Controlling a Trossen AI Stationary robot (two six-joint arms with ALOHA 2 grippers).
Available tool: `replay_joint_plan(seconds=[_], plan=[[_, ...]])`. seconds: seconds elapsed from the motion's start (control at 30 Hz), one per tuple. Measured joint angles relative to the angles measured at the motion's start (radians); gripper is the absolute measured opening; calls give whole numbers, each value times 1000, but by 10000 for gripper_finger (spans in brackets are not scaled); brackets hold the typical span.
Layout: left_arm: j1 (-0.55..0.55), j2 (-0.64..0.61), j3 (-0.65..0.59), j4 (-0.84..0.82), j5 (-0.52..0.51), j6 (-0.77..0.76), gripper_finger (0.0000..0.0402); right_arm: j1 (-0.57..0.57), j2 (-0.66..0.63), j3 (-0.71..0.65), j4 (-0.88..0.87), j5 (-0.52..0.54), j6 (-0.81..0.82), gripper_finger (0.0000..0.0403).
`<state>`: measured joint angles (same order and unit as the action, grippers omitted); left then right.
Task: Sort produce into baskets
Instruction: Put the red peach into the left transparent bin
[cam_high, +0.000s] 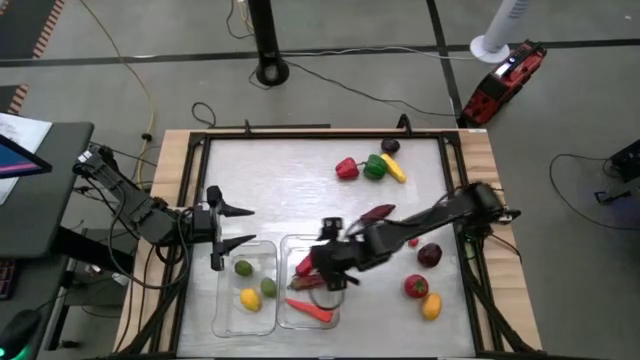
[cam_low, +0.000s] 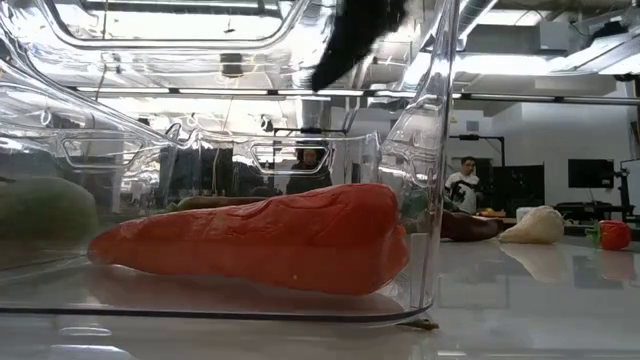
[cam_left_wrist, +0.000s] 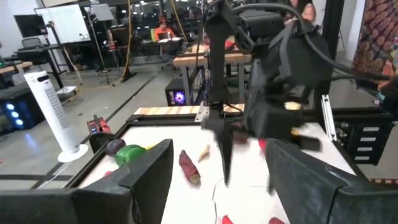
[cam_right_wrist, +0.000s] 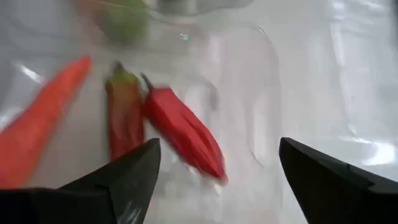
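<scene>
Two clear baskets stand side by side near the table's near edge. The left basket (cam_high: 228, 318) holds two green pieces and a lemon (cam_high: 250, 298). The right basket (cam_high: 285, 322) holds an orange carrot (cam_high: 310, 311) and two red chillies (cam_high: 304, 266). The carrot (cam_low: 260, 240) lies on the basket floor, and the chillies (cam_right_wrist: 183, 130) lie next to the carrot (cam_right_wrist: 43, 124). My right gripper (cam_high: 320, 272) hangs open over the right basket, fingers spread above the chillies (cam_right_wrist: 219, 149), touching nothing. My left gripper (cam_high: 238, 225) is open and empty, just beyond the left basket's far rim (cam_left_wrist: 230, 186).
Loose produce lies on the table. A red pepper (cam_high: 346, 168), a green pepper (cam_high: 374, 167), a yellow piece (cam_high: 394, 168) and an eggplant (cam_high: 390, 146) are at the far side. A dark red chilli (cam_high: 378, 213), a dark apple (cam_high: 429, 255), a tomato (cam_high: 416, 287) and a lemon (cam_high: 431, 306) are right of the baskets.
</scene>
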<state>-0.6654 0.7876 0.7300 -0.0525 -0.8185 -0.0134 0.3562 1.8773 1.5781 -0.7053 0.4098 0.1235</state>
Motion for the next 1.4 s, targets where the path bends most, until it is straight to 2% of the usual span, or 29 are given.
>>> replay_joint_plan(seconds=[0.07,0.13,0.3,0.37,0.5,0.6,0.67,0.87,1.03,1.27,1.4], plan=[[0,0,0,3,0,-6,242,27,-82,-113,-13,73,68,343],[0,0,0,3,0,-6,242,54,-158,-230,-29,97,171,336],[0,0,0,6,0,-6,242,114,-305,-452,-118,51,485,329],[0,0,0,9,0,-6,242,142,-346,-485,-175,14,597,329],[0,0,0,26,0,2,242,195,-392,-522,-330,26,773,329],[0,0,0,25,0,1,242,189,-401,-544,-451,26,867,329],[0,0,0,25,-1,1,242,161,-401,-569,-481,0,894,329],[0,0,0,25,10,-6,242,25,-401,-665,-446,-174,852,329],[0,0,0,21,26,-6,242,-35,-400,-712,-415,-209,810,329],[0,0,0,20,26,1,242,-58,-400,-756,-401,-264,811,327],[0,0,0,19,26,1,242,-58,-400,-784,-361,-286,810,312]])
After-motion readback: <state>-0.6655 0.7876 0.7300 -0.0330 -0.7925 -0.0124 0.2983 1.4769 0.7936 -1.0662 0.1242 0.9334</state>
